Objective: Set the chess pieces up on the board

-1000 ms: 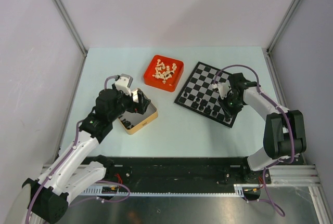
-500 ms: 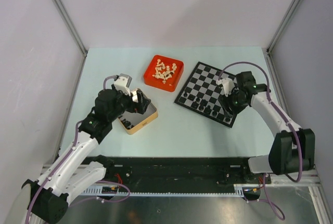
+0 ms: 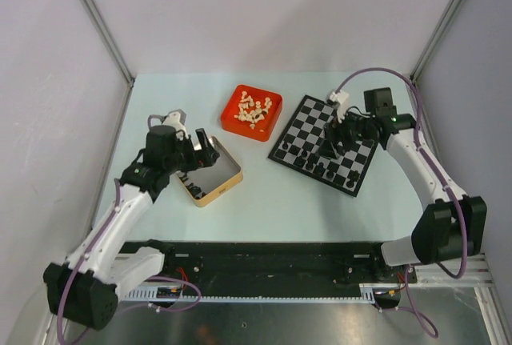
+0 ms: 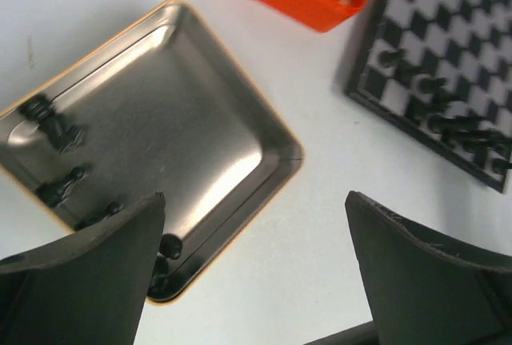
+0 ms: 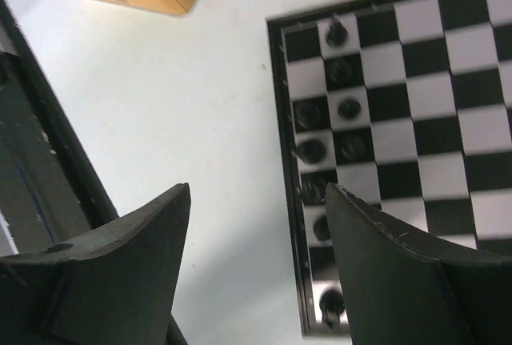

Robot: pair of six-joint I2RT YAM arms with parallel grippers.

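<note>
Your right gripper (image 5: 256, 265) hangs over the board (image 3: 312, 121) with its fingers spread and nothing between them. Just beyond the tips in the right wrist view, the black chess pieces (image 5: 310, 150) already placed stand in 2 tight columns along the board's left edge. That is your first risk. The men are tiny, and if you pull away low or sideways, a finger could clip 1 and topple its neighbours.

Your left gripper (image 4: 256, 281) is also spread wide and empty, poised above the metal tin (image 4: 160, 121). The remaining black men (image 4: 52, 121) lie along the tin's left wall and in its lower corner, at the left of the left wrist view, and some are tipped on their sides. A straight descent there would likely put 1 finger on the rim or wall. That could shove the tin or wedge the piece instead of pinching it. The glossy, rounded bodies may also squirt out if you close off-centre.

The red tray (image 3: 232, 125) of cream pieces (image 3: 252, 109) sits at upper centre of the overhead view, between tin and board. Carry a piece low across it and you could catch its edge.
</note>
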